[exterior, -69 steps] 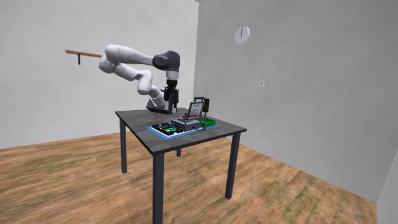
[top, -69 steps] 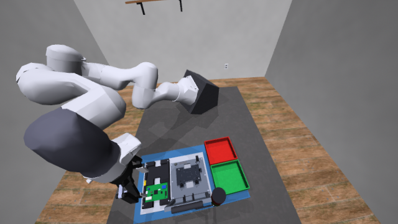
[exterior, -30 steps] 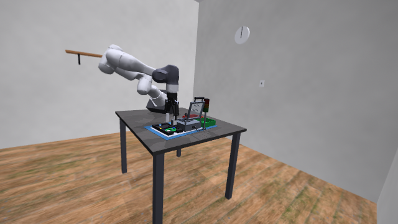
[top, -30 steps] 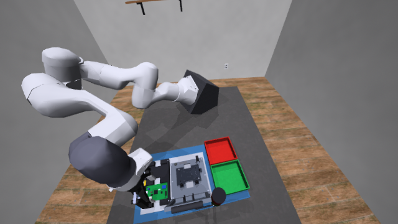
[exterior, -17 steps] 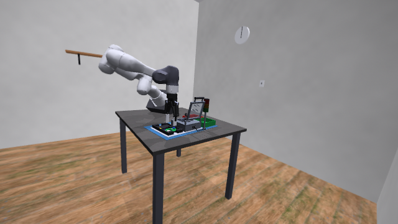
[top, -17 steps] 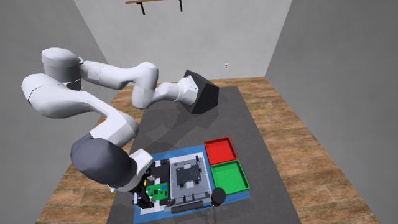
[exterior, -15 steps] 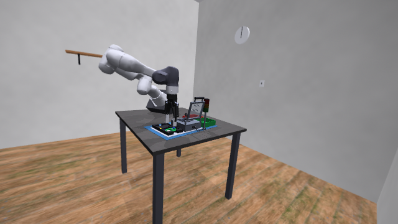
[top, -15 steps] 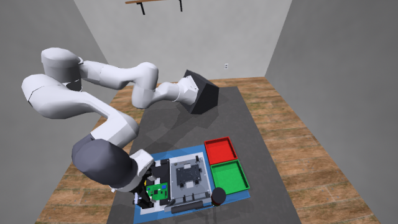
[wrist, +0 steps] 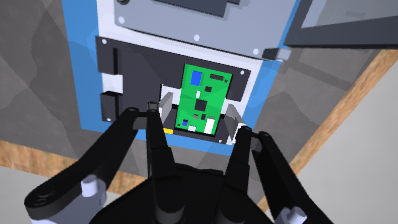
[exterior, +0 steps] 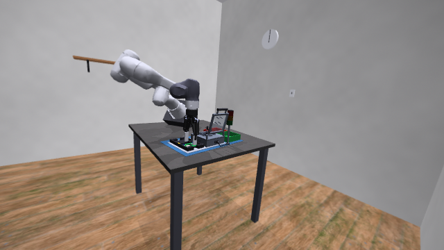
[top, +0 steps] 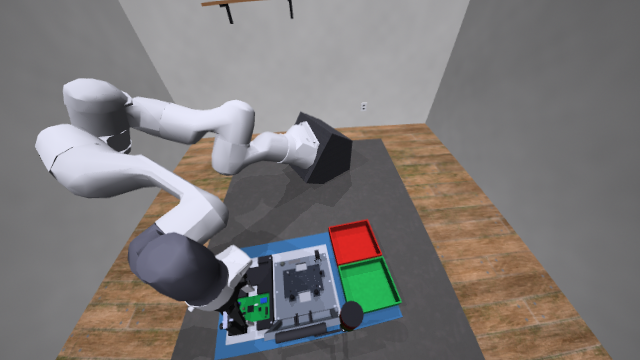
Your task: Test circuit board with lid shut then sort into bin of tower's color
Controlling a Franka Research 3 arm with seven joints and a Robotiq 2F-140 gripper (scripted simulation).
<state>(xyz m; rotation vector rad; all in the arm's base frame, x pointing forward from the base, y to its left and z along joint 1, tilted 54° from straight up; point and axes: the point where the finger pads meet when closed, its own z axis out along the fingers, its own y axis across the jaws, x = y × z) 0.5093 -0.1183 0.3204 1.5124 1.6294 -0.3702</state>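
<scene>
The green circuit board (top: 255,306) (wrist: 202,100) lies face up in a pocket of the black tray (top: 263,270) (wrist: 135,65), left of the tester. Its white connector end points away from the tester. My gripper (wrist: 199,106) (exterior: 191,138) is open and lowered over the tray, with one finger on each long side of the board. I cannot tell whether the pads touch it. The grey tester (top: 302,282) (exterior: 211,139) (wrist: 200,20) stands with its lid (exterior: 219,121) (wrist: 340,25) raised and its plate bare. The signal tower (top: 351,315) (exterior: 230,116) stands beside it, showing no clear colour.
The red bin (top: 353,242) and the green bin (top: 368,285) stand to the right of the tester on the blue mat (top: 225,345). The lid's black handle (top: 300,332) lies toward the front. The arm's black base (top: 327,152) sits at the table's far end.
</scene>
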